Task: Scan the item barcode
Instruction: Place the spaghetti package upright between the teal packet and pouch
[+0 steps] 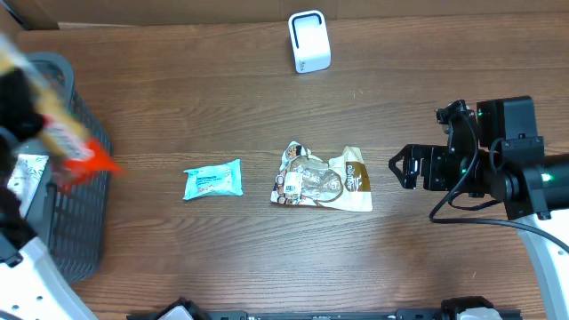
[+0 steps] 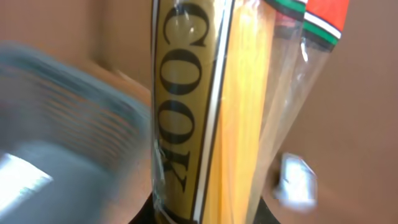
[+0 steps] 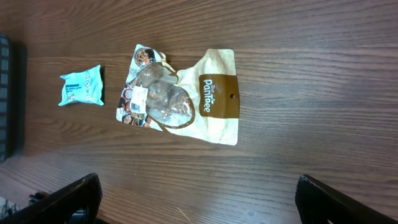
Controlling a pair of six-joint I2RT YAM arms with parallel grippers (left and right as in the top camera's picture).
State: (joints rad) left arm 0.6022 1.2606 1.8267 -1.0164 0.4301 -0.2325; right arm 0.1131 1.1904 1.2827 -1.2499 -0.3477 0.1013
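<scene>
Wood-grain table (image 1: 222, 258); pasta pack (image 2: 211, 112) in the left gripper (image 1: 25, 105) over the basket (image 1: 80, 213).
Surface: brown planks, a paler strip at the far edge. At near left is the grey mesh basket. At mid-table a teal packet (image 1: 213, 180) lies flat, with a crumpled cookie bag (image 1: 322, 180) just beside it on its right. A white scanner (image 1: 308, 41) stands upright at far centre. The left gripper is pressed nearly together on the clear-wrapped yellow pack, gripping its lower end; the red-orange end points towards mid-table, and both are motion-blurred. The right gripper (image 1: 400, 169) is near the bag's right edge, apart from it. Its fingers (image 3: 74, 199) are spread wide, holding and touching nothing.
</scene>
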